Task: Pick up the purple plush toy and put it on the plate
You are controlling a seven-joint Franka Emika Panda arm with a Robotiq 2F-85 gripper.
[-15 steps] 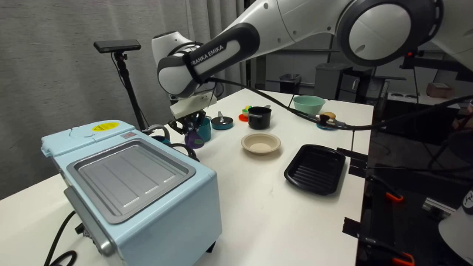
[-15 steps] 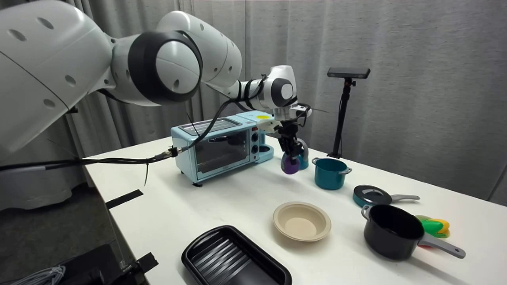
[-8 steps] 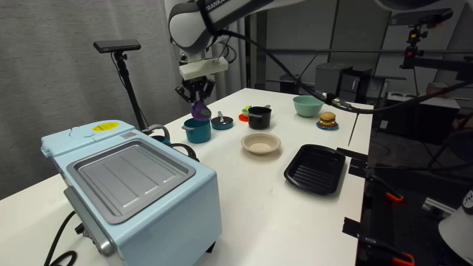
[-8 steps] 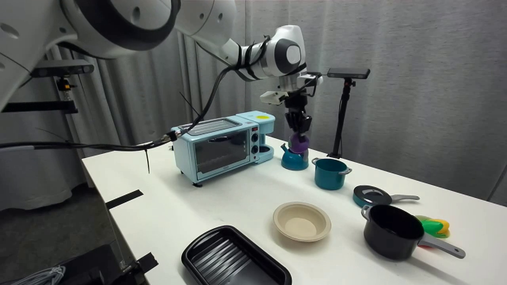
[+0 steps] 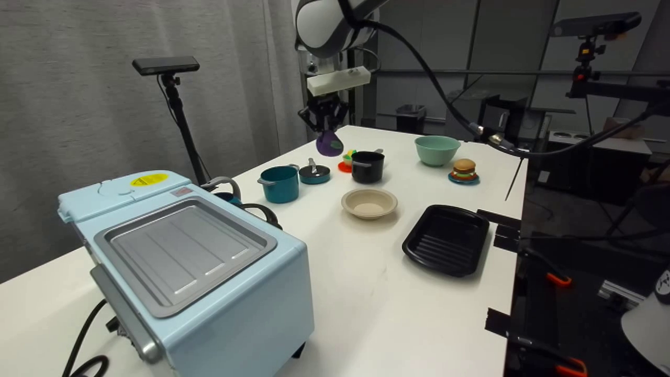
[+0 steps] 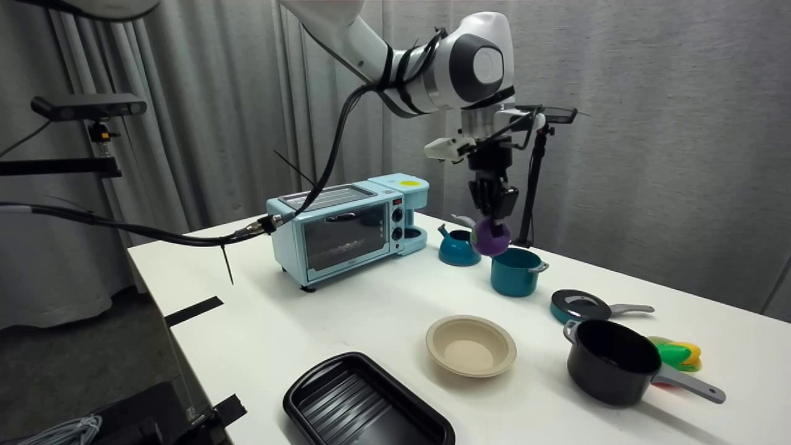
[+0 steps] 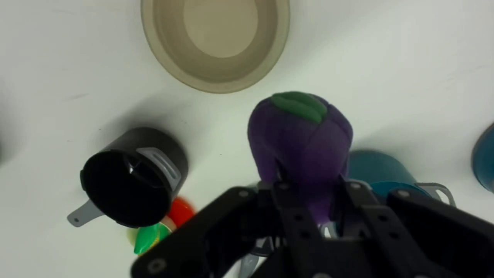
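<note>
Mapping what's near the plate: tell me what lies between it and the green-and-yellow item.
The black saucepan stands between the plate and the green-and-yellow item; an exterior view and the wrist view both show it.

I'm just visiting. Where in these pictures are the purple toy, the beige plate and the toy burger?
Purple toy (image 7: 303, 141): wrist view, on its rounded purple body.
Beige plate (image 6: 470, 355): in an exterior view, on its bare inside bottom.
Toy burger (image 5: 464, 165): in an exterior view, on its top bun.
</note>
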